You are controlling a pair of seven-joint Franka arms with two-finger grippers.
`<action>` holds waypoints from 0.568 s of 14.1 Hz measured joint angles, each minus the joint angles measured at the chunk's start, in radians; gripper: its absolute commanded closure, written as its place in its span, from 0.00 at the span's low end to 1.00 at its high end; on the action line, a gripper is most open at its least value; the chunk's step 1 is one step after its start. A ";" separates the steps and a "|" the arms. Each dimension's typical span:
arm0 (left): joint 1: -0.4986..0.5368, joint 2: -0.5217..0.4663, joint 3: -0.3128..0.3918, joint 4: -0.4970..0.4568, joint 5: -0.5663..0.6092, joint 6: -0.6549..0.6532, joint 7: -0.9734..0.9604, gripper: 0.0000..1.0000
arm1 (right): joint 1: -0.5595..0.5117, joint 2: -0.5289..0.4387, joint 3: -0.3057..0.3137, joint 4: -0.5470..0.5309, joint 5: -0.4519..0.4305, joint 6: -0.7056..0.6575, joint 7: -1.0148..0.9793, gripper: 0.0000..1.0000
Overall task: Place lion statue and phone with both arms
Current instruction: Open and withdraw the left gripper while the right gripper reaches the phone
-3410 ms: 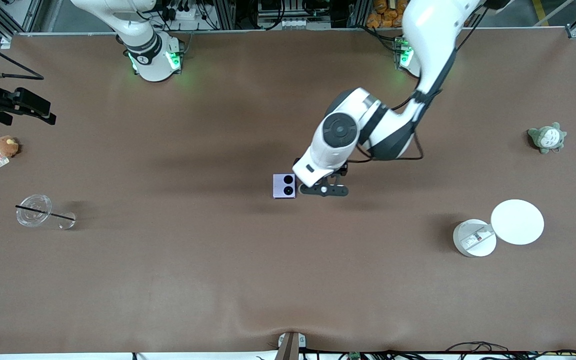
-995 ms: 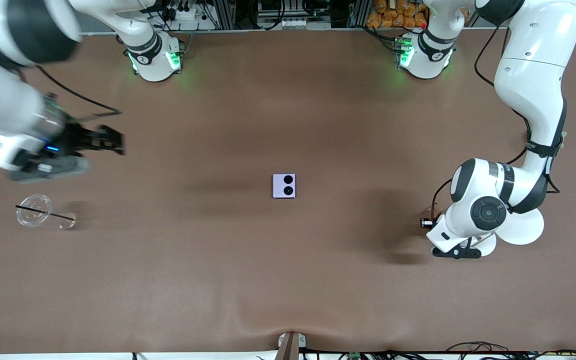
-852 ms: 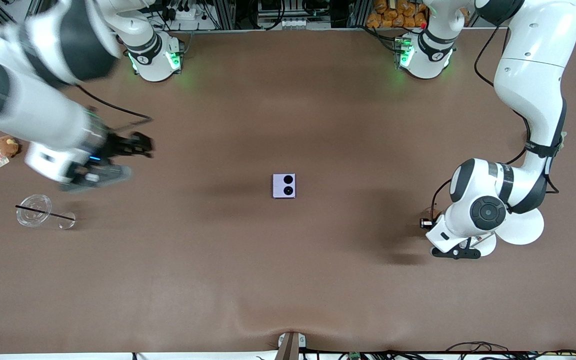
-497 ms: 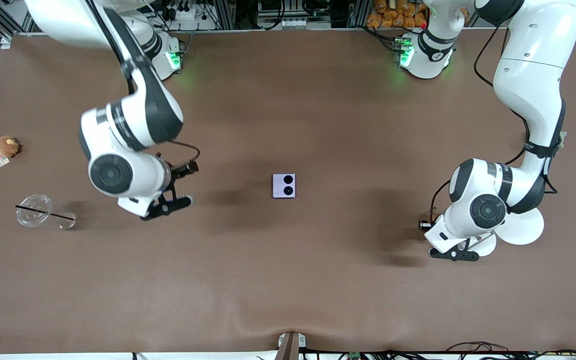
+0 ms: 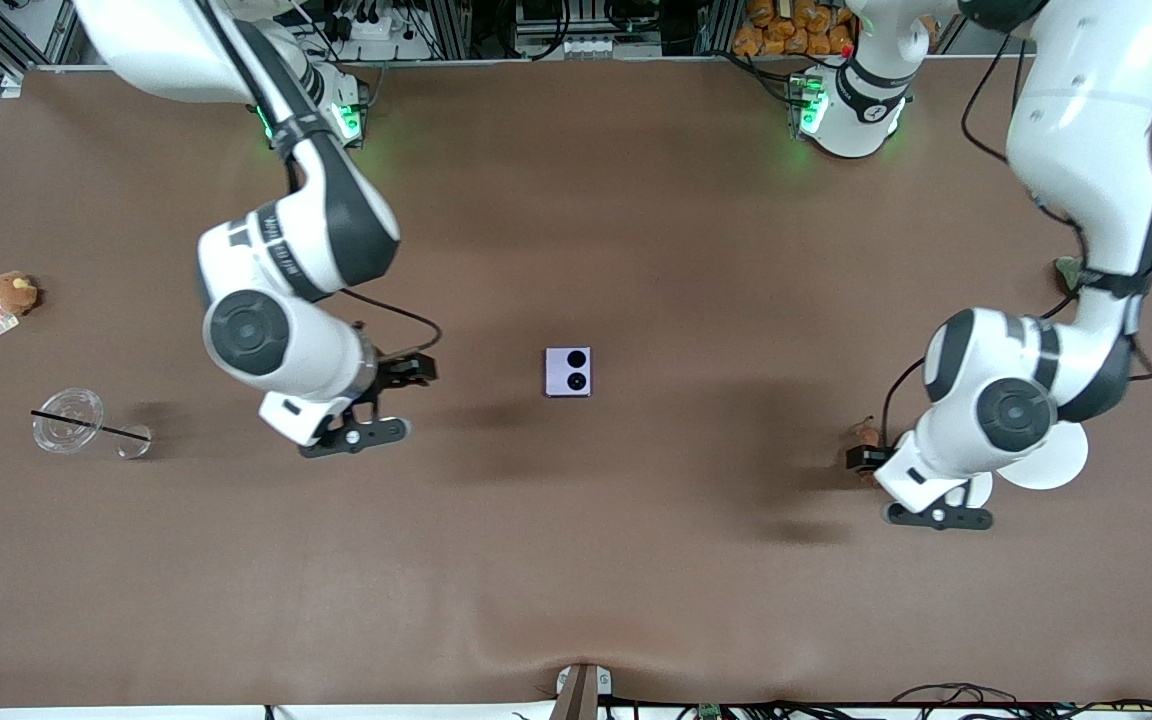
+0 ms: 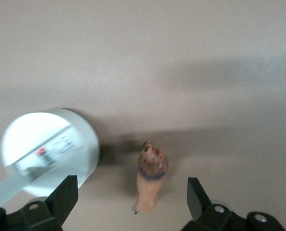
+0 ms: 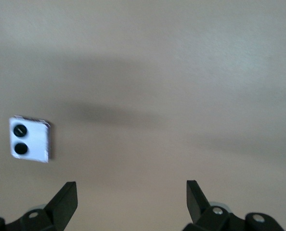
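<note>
The brown table (image 5: 576, 560) carries everything, with both arms reaching out over it. The right gripper (image 5: 381, 405) hangs over bare table toward the right arm's end, its jaws spread wide with nothing between them. The phone (image 5: 568, 371) lies flat at mid-table, face down, well clear of those jaws and off to one side of their opening in the right wrist view (image 7: 30, 139).

The left gripper (image 5: 921, 490) is over the table at the left arm's end, jaws also wide apart and empty. A white disc (image 6: 49, 151) lies just beside one jaw. The lion statue (image 6: 150, 179) sits on the table between the two jaws' lines, roughly centred in the gap, though the jaws are no longer down around it.

The step in hand looks like the right gripper's approach to the phone, the left having just set down the statue. Next, the left gripper would need to move up and away, leaving the statue on the table and keeping clear of the disc. The right gripper would need to travel toward the phone, centre it, then lower.
</note>
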 measured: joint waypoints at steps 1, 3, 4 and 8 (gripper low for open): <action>0.000 -0.042 -0.004 0.017 0.000 -0.060 0.000 0.00 | 0.016 0.007 0.000 0.000 0.000 0.024 0.038 0.00; 0.000 -0.121 -0.006 0.056 -0.001 -0.185 0.008 0.00 | 0.044 0.026 0.001 0.000 0.001 0.048 0.148 0.00; 0.000 -0.153 -0.008 0.077 -0.007 -0.237 0.035 0.00 | 0.060 0.038 0.002 0.000 0.003 0.068 0.220 0.00; 0.001 -0.262 -0.009 0.130 -0.025 -0.381 0.076 0.00 | 0.146 0.099 0.002 -0.001 -0.010 0.195 0.386 0.00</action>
